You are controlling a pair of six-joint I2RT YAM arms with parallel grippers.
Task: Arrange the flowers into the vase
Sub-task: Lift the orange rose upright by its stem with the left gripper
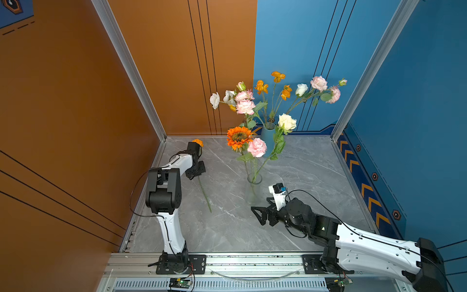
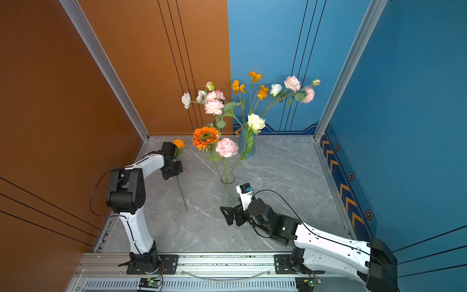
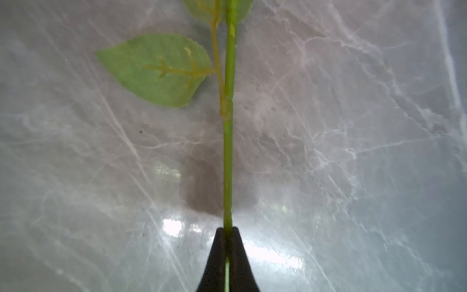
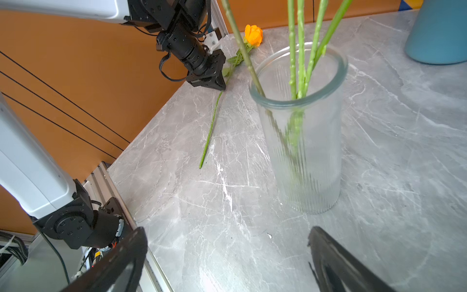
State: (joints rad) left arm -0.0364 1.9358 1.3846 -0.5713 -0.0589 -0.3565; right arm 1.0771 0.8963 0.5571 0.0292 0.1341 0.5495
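Note:
A loose flower with an orange bloom (image 1: 197,142) lies on the table at the back left. My left gripper (image 1: 191,177) is shut on its green stem (image 3: 228,151), just below a leaf (image 3: 156,70); the stem's free end (image 1: 207,199) rests on the table. The clear ribbed glass vase (image 1: 253,192) stands mid-table, holding an orange daisy-like head (image 1: 238,137), a pink bloom (image 1: 257,147) and a cream rose (image 1: 287,122). My right gripper (image 1: 257,215) stands open and empty in front of the vase (image 4: 303,131), apart from it.
A blue vase (image 1: 267,137) at the back wall holds several pink, white and orange flowers. Orange and blue walls with metal posts enclose the grey marble table (image 1: 316,177). A metal rail (image 1: 252,260) runs along the front edge.

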